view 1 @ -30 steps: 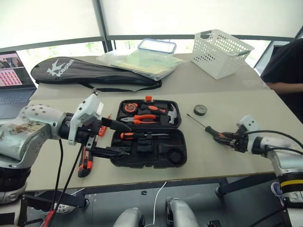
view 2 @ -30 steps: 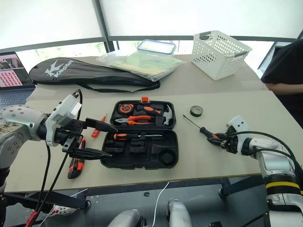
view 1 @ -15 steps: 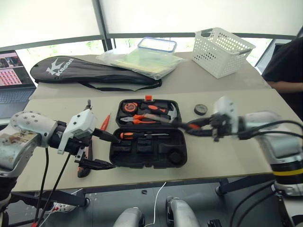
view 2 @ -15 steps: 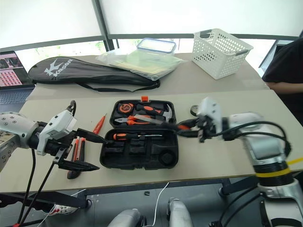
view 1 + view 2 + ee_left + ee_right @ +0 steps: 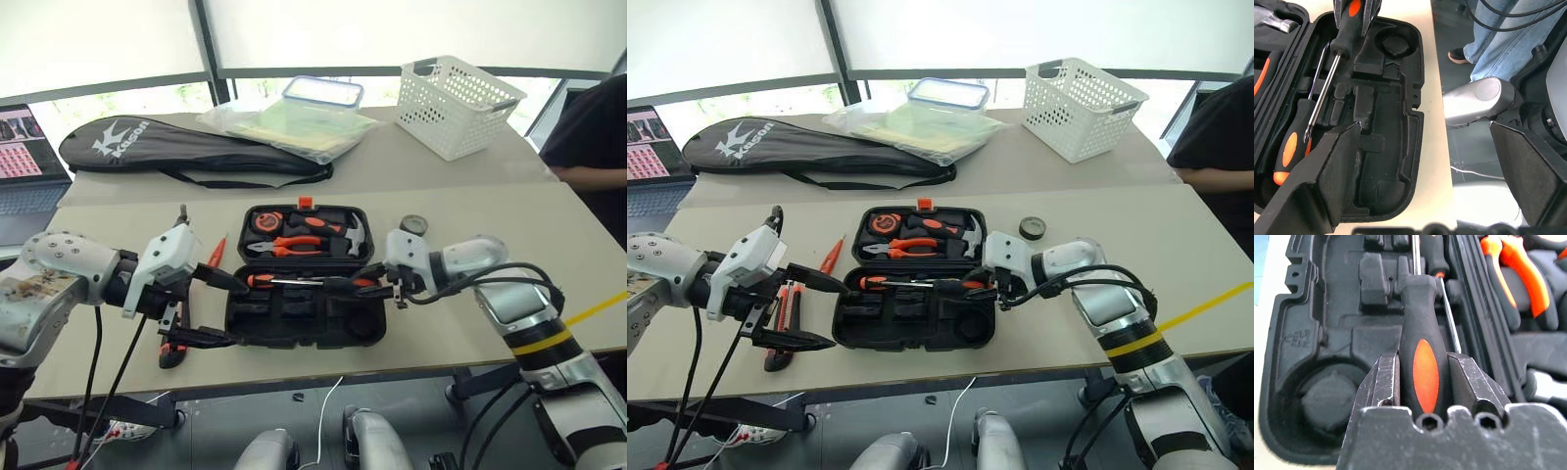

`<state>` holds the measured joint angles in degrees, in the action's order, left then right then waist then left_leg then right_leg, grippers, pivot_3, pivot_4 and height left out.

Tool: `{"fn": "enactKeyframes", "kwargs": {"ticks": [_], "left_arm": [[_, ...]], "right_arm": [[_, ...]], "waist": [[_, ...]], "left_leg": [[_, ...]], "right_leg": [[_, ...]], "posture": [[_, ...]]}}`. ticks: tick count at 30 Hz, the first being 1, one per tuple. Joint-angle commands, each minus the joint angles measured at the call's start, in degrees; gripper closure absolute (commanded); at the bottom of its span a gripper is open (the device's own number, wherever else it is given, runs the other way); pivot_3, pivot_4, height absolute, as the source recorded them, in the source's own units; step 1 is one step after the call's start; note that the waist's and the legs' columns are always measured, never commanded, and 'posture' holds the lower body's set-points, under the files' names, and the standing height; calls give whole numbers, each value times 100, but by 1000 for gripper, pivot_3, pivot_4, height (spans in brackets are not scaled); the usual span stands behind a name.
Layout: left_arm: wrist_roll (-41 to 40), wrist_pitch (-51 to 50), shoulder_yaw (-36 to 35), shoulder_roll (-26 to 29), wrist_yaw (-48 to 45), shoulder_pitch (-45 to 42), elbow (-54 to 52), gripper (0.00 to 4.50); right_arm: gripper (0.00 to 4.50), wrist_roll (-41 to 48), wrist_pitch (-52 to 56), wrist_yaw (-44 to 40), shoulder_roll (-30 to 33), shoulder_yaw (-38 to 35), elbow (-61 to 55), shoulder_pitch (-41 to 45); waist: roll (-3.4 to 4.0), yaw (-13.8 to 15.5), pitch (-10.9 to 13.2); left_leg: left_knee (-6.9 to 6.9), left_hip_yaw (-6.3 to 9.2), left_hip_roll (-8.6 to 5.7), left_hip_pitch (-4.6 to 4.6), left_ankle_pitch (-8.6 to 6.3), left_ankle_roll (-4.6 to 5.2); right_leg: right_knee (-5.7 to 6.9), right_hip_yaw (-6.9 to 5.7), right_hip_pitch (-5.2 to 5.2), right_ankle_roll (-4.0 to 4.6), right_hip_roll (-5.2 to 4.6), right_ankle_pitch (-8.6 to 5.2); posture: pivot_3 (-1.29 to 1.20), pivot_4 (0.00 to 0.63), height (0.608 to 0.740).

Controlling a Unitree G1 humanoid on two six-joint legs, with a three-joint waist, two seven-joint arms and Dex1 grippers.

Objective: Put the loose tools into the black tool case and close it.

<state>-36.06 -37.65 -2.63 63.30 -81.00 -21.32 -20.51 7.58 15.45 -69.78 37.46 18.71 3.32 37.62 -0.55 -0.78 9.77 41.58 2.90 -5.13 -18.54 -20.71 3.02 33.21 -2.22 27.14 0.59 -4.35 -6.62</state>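
The black tool case point(image 5: 294, 328) lies open at the table's middle, with pliers, a hammer and a tape measure in its lid. One orange-and-black screwdriver point(image 5: 269, 281) rests in the near half. My right gripper point(image 5: 377, 285) is shut on a second screwdriver point(image 5: 1425, 367), held low over that half with its shaft pointing left. My left gripper point(image 5: 238, 313) is open at the case's left edge. Under the left gripper lies the utility knife point(image 5: 781, 323), partly hidden. The tester pen point(image 5: 217, 252) lies left of the case, and the tape roll point(image 5: 412, 224) to its right.
A long black racket bag point(image 5: 186, 152), a lidded plastic container on a bag point(image 5: 313, 113) and a white basket point(image 5: 456, 93) line the far table. A laptop point(image 5: 24, 157) stands at far left. A person point(image 5: 593, 137) is at the right edge.
My right gripper has swung left from the table's right side, carrying the screwdriver over the case's near half. My left gripper has drawn back slightly to the left.
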Motion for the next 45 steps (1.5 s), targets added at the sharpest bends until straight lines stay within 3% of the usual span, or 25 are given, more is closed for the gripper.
{"fn": "enactKeyframes", "kwargs": {"ticks": [1,7,9,16,20,26,33,45], "left_arm": [[27,106,6,-14,12,-143,0,0],[115,191,82,-42,19,-243,92,0],[122,195,88,-50,27,-243,87,0],[160,226,90,-49,34,-254,121,0],[213,248,134,-81,42,-300,165,0],[263,281,180,-111,49,-330,170,0],[288,285,204,-110,67,-371,194,0],[355,327,180,-155,112,-391,291,0]], "right_arm": [[3469,-316,-462,50,-26,80,197,114],[3469,-466,-293,123,-188,97,349,157],[2448,-401,-160,97,-217,59,271,140],[192,-22,204,209,-428,-283,-163,262],[192,74,441,322,-614,-347,-180,390],[1854,119,506,333,-855,-196,-159,411],[4358,-92,378,362,-1025,107,-17,362],[4486,-1167,-424,625,-976,878,729,48]], "waist": [[0,5,0],[0,-4,0],[0,-6,0],[0,-6,0],[0,-7,0],[0,-7,0],[0,-15,0],[-4,-24,-6]], "left_leg": [[-1,0,-1,0,0,0],[-1,0,-3,1,0,0],[-1,0,0,1,0,-1],[-4,1,0,1,0,-1],[-2,0,-1,1,0,0],[-4,1,-2,1,0,0],[-3,2,-3,2,0,0],[-5,0,-4,22,1,-2]], "right_leg": [[0,-1,0,0,1,0],[1,-1,0,0,1,0],[0,-2,0,1,2,-1],[-1,-3,1,2,2,-1],[2,-1,1,2,2,-1],[0,-4,1,2,3,-1],[1,-5,1,2,6,-1],[4,-3,-12,2,13,-1]], "posture": [[0,150,740],[0,150,740],[0,150,740],[0,150,740],[0,150,740],[0,150,740],[0,150,740],[0,150,740]]}}
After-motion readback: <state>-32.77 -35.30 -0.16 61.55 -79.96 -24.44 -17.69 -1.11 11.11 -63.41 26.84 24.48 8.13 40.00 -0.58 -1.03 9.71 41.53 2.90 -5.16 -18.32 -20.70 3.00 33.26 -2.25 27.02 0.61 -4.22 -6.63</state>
